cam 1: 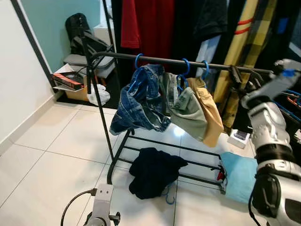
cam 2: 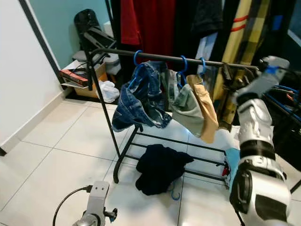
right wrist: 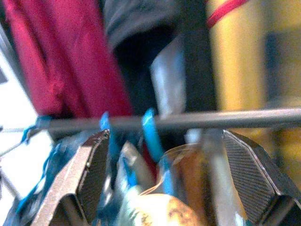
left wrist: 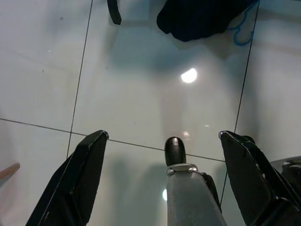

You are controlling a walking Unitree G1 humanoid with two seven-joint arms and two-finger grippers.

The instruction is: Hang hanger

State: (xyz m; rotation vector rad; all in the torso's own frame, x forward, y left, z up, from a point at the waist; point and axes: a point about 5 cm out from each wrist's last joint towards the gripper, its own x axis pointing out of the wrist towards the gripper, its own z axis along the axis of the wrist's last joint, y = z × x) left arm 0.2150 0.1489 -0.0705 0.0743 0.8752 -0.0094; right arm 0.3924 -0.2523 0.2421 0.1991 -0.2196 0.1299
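Right wrist view is showing the right gripper (right wrist: 164, 179), jaws spread and empty, facing the rail (right wrist: 188, 120) beside the tan garment's blue hanger (right wrist: 151, 132), still moving; the next move is likely going in to the tan garment.

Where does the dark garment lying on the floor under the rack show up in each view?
Left eye: dark garment low centre, below the rack rail.
Right eye: low centre.
Left wrist: at the far edge, beyond the open left gripper.
Right wrist: not in it.
Shared landmark: blue hanger beside it.

Right tool (right wrist: 164, 179) raised, fingers spread; left tool (left wrist: 162, 179) low, fingers spread.
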